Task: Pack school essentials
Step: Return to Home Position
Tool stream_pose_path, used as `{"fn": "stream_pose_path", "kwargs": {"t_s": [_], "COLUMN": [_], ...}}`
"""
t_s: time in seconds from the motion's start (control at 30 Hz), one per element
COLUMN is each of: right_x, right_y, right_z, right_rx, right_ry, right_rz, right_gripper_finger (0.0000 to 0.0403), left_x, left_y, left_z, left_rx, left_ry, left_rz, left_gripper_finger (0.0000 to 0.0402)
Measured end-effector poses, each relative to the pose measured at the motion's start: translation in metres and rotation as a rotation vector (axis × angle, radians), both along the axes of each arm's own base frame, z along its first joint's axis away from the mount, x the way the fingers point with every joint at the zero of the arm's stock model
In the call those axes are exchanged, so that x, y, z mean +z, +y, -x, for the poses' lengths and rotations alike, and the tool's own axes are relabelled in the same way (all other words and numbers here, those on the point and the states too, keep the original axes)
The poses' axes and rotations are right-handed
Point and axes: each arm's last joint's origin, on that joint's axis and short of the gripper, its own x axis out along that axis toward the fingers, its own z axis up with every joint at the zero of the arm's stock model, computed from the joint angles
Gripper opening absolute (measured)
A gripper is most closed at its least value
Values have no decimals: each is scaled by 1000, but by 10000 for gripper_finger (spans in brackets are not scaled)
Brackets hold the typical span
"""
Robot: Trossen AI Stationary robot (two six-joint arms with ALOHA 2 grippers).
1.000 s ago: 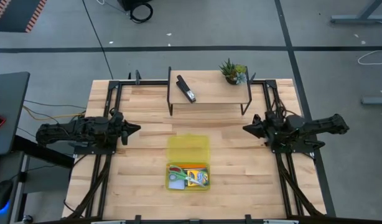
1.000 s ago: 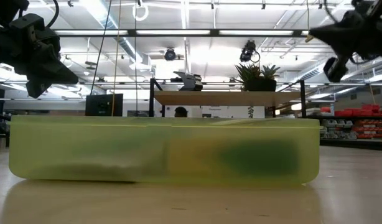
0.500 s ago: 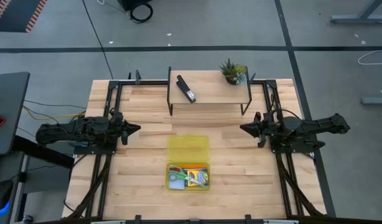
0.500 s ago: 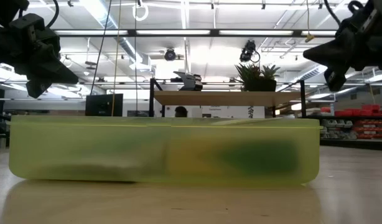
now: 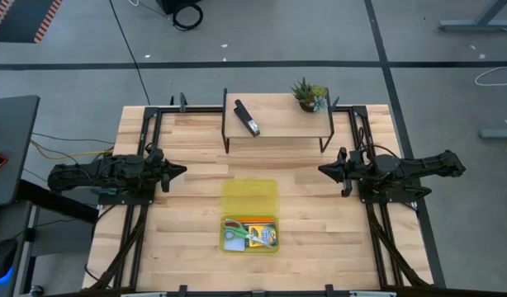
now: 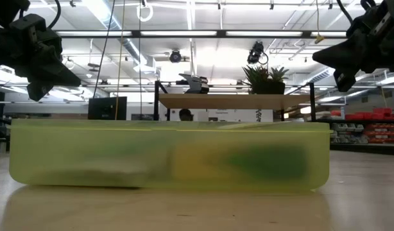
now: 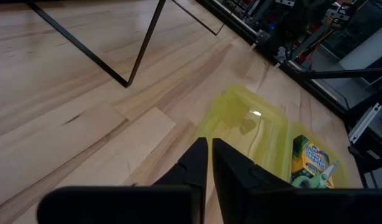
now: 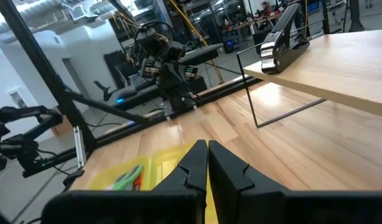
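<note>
yellow translucent case (image 5: 249, 198): open, lid laid flat, mid-table toward the front edge. contents seen: green-handled scissors (image 5: 247, 235) lying across yellow-green crayon box (image 5: 266, 229). left gripper (image 5: 181, 171): near the left edge, fingers pressed together, empty. right gripper (image 5: 323, 170): near the right edge, fingers likewise together, empty. black stapler (image 5: 248, 119): on the shelf (image 5: 282, 124), left end.

Wooden table (image 5: 187, 216), open yellow case (image 5: 249, 196), raised shelf (image 5: 278, 117) at back
</note>
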Motion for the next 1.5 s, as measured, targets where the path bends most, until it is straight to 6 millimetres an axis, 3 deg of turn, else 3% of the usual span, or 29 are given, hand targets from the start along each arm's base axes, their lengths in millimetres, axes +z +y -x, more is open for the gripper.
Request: {"fn": "stream_pose_path", "kwargs": {"t_s": [1.5], "right_x": [0], "right_y": [0], "right_z": [0], "right_rx": [0], "right_ry": [-2], "right_rz": [-1], "right_gripper_finger": [21], "left_x": [0], "left_y": [0], "left_z": [0], "left_rx": [0], "left_ry": [0], "left_rz": [0], "left_gripper_finger": [30]}}
